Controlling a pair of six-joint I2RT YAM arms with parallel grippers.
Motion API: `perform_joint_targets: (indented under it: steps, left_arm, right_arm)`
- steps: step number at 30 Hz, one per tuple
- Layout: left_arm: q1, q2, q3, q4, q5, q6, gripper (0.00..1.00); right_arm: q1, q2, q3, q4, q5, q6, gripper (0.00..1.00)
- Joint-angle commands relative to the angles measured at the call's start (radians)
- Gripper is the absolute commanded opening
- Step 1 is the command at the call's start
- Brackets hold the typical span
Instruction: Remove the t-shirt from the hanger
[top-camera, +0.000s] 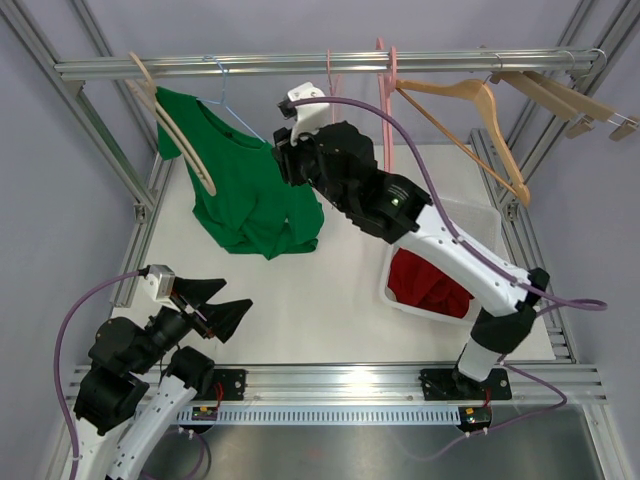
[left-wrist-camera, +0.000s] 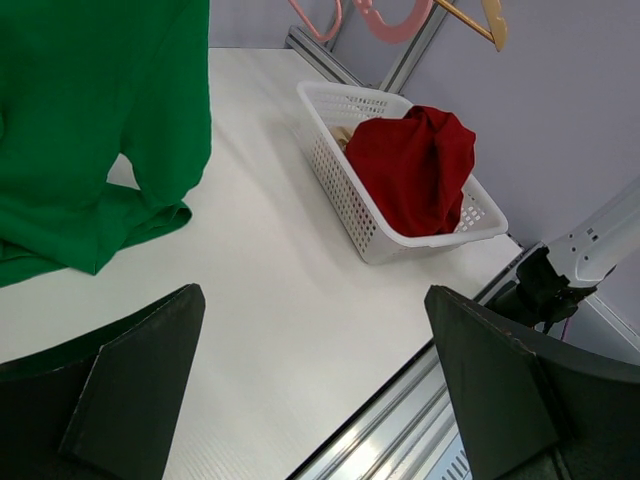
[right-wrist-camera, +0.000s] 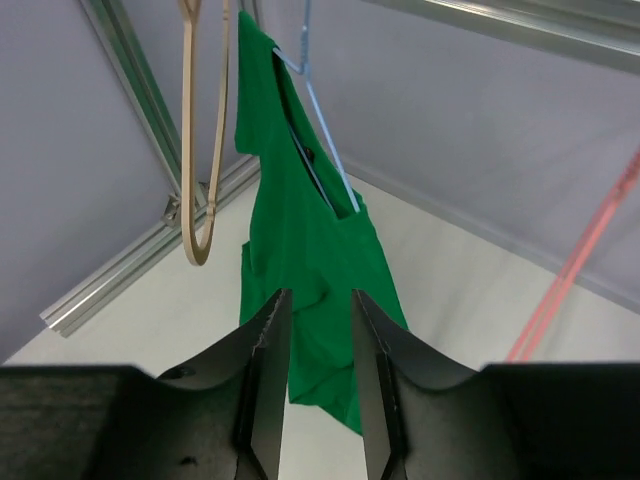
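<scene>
A green t-shirt hangs on a thin blue wire hanger from the top rail, its hem bunched on the white table. My right gripper is at the shirt's right edge, just below the rail. In the right wrist view its jaws stand a narrow gap apart with nothing between them, and the shirt and hanger hang just beyond. My left gripper is wide open and empty near the front left; its view shows the shirt at upper left.
A white basket holding a red garment stands at the right, also in the left wrist view. A tan wooden hanger hangs left of the shirt. Pink hangers and more wooden hangers hang to the right.
</scene>
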Motion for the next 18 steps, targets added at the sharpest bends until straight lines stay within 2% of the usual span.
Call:
perform_joint_targets:
  steps: [1,3,9,11,18]
  left_arm:
    - [0.007,0.007,-0.008,0.037,0.022,0.021,0.99]
    - [0.007,0.004,-0.008,0.038,0.022,0.021,0.99]
    - [0.009,-0.006,-0.012,0.038,0.018,0.012,0.99]
    - [0.010,-0.002,-0.013,0.037,0.021,0.015,0.99]
    - [0.027,0.007,-0.011,0.043,0.041,0.021,0.99]
  right_arm:
    - [-0.017,0.110,0.101,-0.018,-0.075,-0.108,0.37]
    - [-0.048,0.166,0.132,-0.033,-0.189,-0.089,0.41]
    - [-0.148,0.246,0.178,-0.026,-0.294,-0.068,0.62]
    - [-0.166,0.261,0.188,-0.035,-0.305,-0.068,0.65]
    - [-0.200,0.335,0.190,-0.055,-0.357,-0.069,0.66]
